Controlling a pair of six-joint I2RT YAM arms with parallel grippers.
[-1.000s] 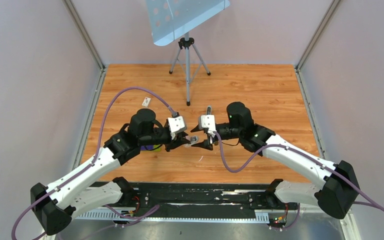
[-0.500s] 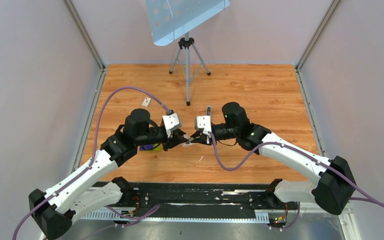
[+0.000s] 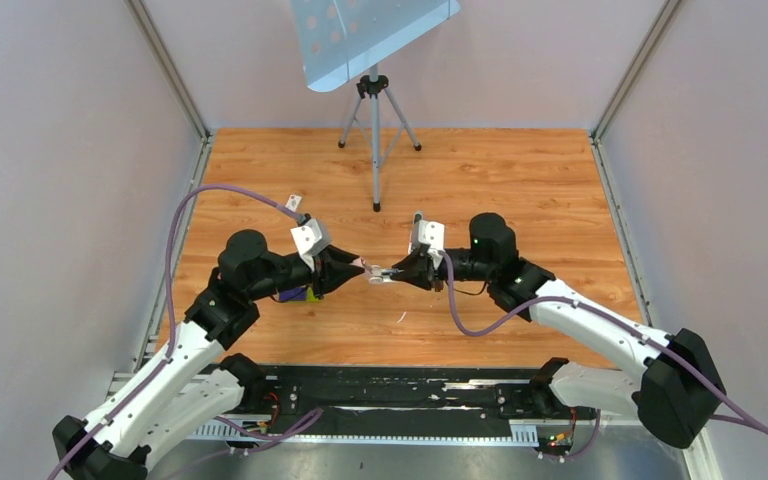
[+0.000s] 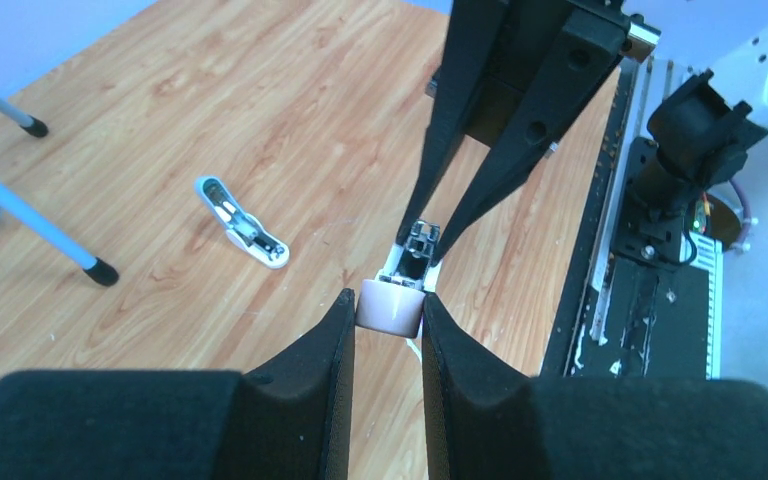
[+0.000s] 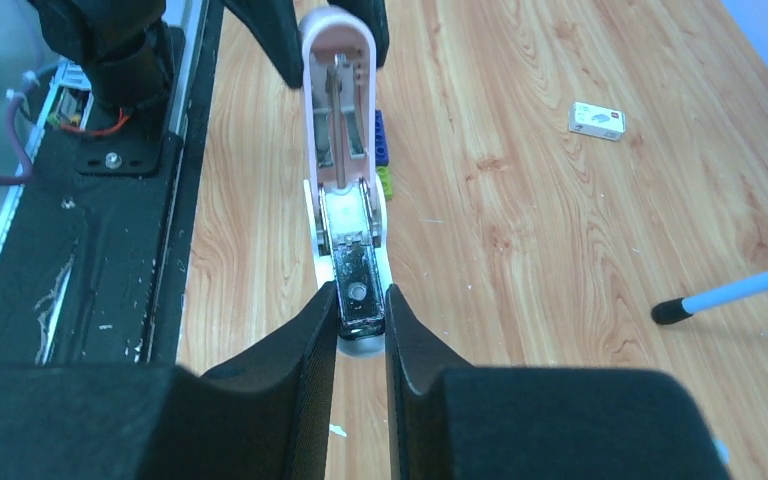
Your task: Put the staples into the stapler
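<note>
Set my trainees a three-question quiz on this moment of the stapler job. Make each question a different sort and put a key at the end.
1. True or false: the stapler lies untouched on the table.
2. Which arm pinches the stapler's rounded pink end? A. left B. right C. neither
3. In one word, what stands at the table's far edge?

Key
1. False: both arms hold it between them, above the wood.
2. A: the left gripper has the pink end, and the right gripper clamps the opposite end.
3. A tripod.
</note>
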